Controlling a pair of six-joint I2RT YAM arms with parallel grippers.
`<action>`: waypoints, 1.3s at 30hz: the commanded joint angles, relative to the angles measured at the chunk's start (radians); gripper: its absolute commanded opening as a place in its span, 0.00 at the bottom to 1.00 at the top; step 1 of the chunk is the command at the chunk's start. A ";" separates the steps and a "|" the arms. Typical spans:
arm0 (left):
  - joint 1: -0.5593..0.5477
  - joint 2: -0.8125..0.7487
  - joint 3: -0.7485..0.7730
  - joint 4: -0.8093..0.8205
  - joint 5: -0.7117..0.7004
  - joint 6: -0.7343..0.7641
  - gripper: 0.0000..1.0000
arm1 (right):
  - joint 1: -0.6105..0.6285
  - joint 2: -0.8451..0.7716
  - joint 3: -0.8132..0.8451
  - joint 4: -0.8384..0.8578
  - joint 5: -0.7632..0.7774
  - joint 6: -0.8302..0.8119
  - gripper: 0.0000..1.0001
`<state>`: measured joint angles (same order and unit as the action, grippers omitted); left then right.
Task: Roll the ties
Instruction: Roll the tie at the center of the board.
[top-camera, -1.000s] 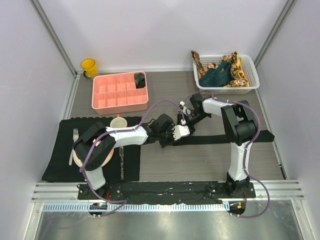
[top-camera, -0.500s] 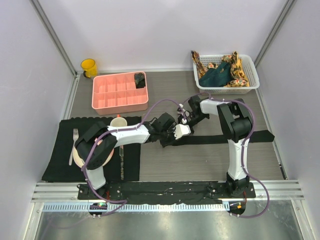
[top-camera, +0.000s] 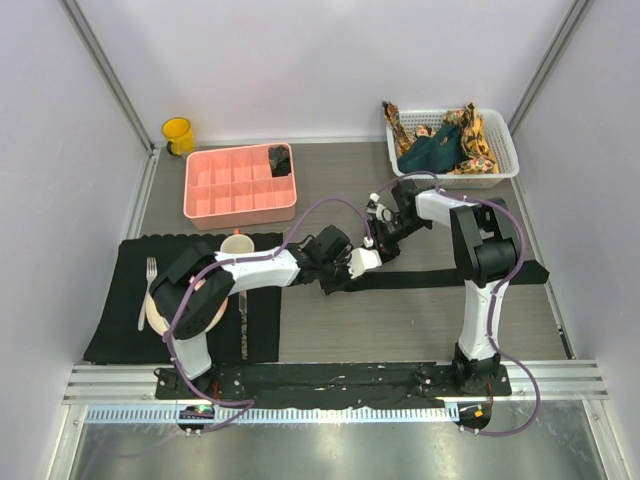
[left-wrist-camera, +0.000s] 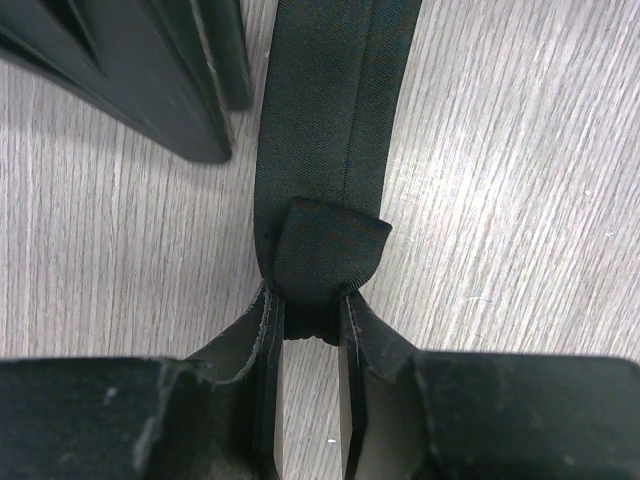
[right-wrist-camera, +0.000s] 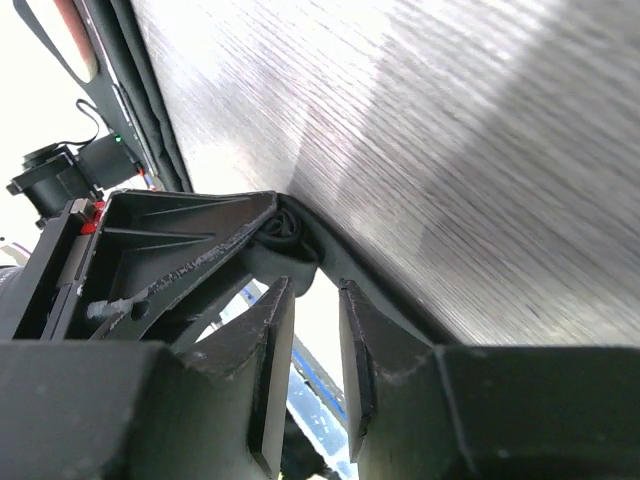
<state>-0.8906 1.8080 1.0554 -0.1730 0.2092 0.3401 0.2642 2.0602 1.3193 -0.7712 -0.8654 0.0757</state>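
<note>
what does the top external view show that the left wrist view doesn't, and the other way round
Only top external: the dark tie running full length across the table, the white basket holding other ties, the pink tray, the yellow cup and the black mat. Only left wrist: the tie's end folded over into a small roll, pinched in the left pincer. Both: that tie lying on the wood table.
</note>
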 joint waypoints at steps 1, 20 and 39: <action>0.004 0.039 -0.044 -0.042 -0.030 0.016 0.12 | 0.000 -0.020 0.038 -0.043 0.016 -0.044 0.33; 0.004 0.045 -0.046 -0.033 -0.050 0.007 0.12 | 0.096 0.014 0.004 -0.008 -0.011 0.128 0.32; 0.099 -0.036 -0.181 0.203 0.192 -0.070 0.66 | 0.072 0.110 -0.009 0.032 0.117 -0.039 0.01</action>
<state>-0.8421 1.7977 0.9764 -0.0219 0.2752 0.3237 0.3557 2.1120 1.3460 -0.7990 -0.8368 0.0872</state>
